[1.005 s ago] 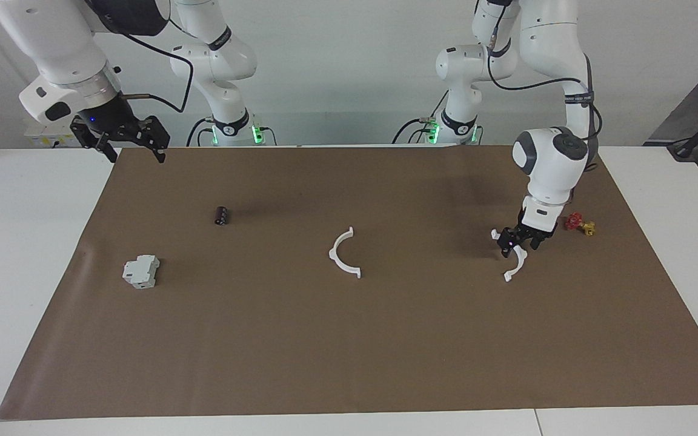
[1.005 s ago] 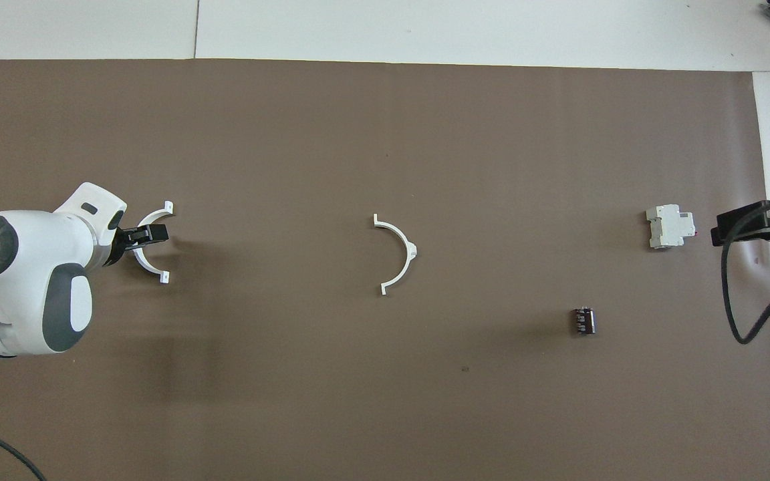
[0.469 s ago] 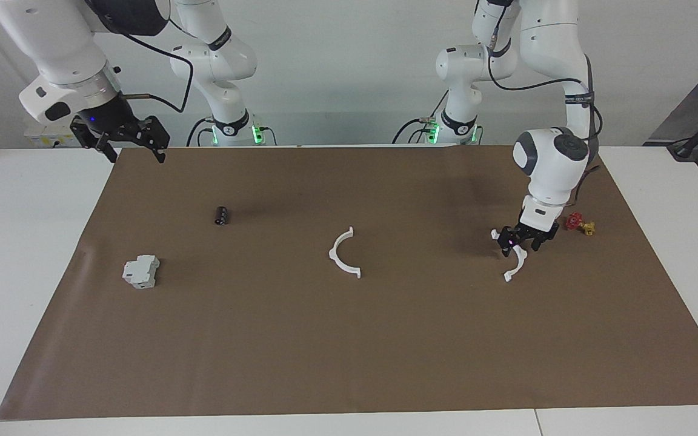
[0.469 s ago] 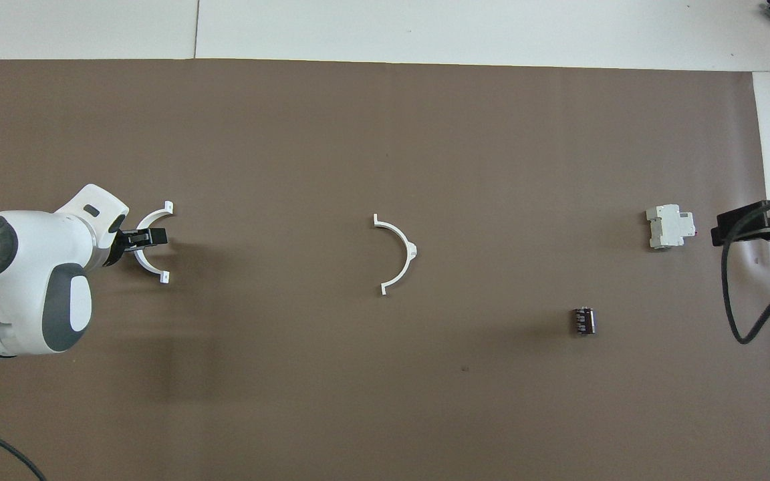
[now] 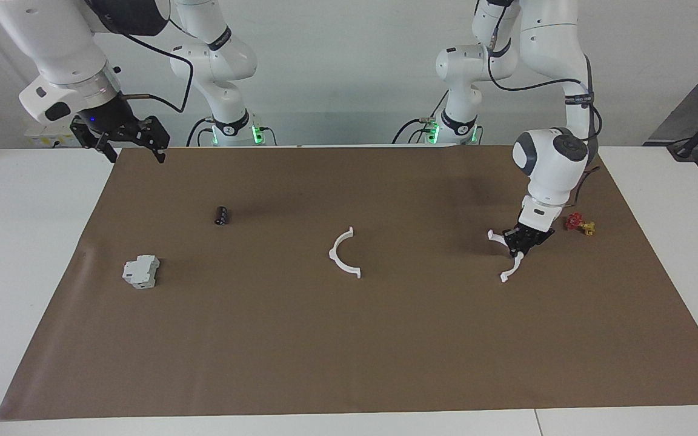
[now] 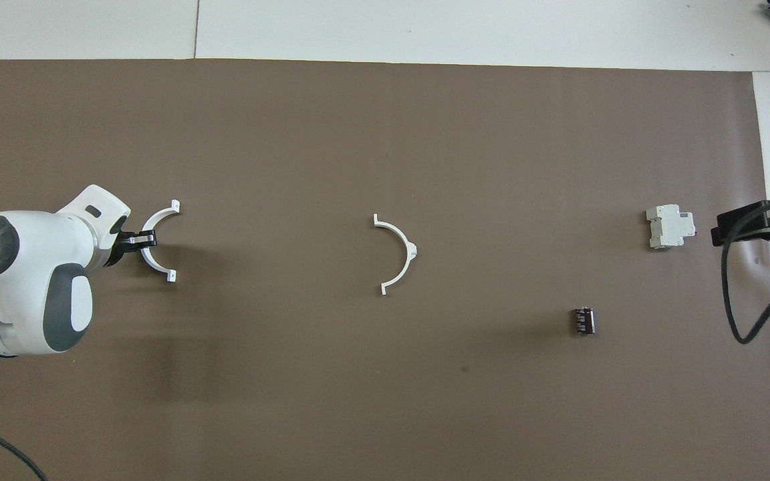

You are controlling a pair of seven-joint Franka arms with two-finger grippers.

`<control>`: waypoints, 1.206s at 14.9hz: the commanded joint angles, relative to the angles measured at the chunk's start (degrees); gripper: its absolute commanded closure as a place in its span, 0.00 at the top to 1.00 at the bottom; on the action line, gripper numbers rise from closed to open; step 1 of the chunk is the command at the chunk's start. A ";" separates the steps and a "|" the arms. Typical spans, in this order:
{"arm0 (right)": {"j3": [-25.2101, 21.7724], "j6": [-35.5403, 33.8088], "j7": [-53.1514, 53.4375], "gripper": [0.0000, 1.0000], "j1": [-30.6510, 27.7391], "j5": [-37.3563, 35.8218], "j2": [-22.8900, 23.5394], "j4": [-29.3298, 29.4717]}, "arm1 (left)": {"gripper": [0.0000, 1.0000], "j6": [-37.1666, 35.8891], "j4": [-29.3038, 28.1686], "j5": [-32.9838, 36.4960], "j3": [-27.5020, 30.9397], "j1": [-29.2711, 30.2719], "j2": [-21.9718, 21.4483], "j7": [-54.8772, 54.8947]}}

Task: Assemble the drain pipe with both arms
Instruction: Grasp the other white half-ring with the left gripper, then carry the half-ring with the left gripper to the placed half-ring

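The left gripper [image 5: 520, 241] is clamped on one white arc [image 6: 158, 242] at the mat's left-arm end; the other arc [image 5: 343, 253] lies mid-mat, at nine o'clock from it in the facing view. The right gripper [image 5: 120, 134] waits, fingers spread — empty. Pinched at its thin middle, the arc may swivel when lifted — its tabs would then miss their mates.

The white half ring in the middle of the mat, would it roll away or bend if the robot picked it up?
The middle half ring lies flat on the brown mat, so it probably slides rather than rolls. It looks thin, so likely light and perhaps a little springy. The left hand is shut on the other half ring, which seems to keep its curve, so probably fairly stiff.
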 commanded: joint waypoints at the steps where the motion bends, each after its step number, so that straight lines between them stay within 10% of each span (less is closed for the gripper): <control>1: 0.01 1.25 -1.35 1.00 -0.56 0.73 -1.01 -1.36 | 0.00 -0.05 0.26 -0.05 0.36 -0.37 0.39 1.01; 7: 0.01 1.25 -1.35 1.00 -0.64 0.73 -1.01 -1.36 | 0.00 -17.44 13.43 0.47 0.36 -8.78 0.75 -12.03; 18: 0.01 1.25 -1.35 1.00 -0.64 0.73 -1.01 -1.36 | 0.00 -20.34 21.58 5.31 0.19 -34.99 5.03 -56.45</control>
